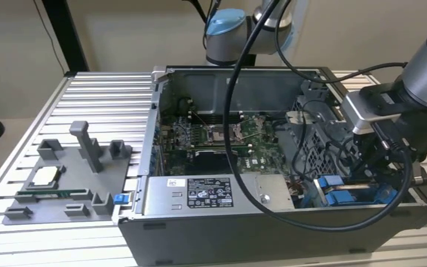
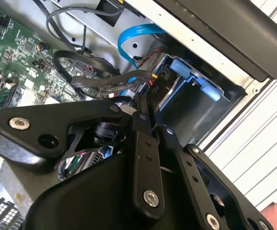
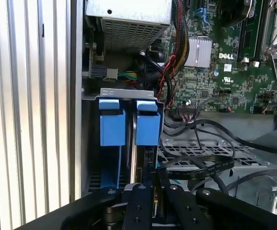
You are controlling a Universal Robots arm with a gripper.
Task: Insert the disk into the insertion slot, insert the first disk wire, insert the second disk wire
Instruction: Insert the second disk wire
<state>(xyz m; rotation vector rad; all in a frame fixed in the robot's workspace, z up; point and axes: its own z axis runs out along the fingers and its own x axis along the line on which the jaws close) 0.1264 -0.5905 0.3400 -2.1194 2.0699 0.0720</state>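
The insertion slot (image 1: 351, 193) is in the open case's corner, at the exterior view's lower right, marked by blue tabs (image 3: 148, 125). In the first wrist view, the disk's thin silver edge (image 3: 133, 153) stands between those tabs, inside the bay. Its blue frame (image 2: 190, 72) also appears in the second wrist view. My gripper (image 2: 145, 98) reaches down at the bay's mouth with its fingers (image 3: 139, 194) close together on the end of a black flat wire (image 3: 203, 167). A blue flat wire (image 2: 129, 40) loops down beside the wire held by my gripper.
The grey power-supply box (image 1: 206, 194) lies along the case's front wall, with the green motherboard (image 1: 221, 139) behind it. Loose black cables (image 2: 81, 62) lie beside the bay. A grey fixture (image 1: 65, 178) with small parts sits on the slatted table (image 1: 102, 100), left of the case.
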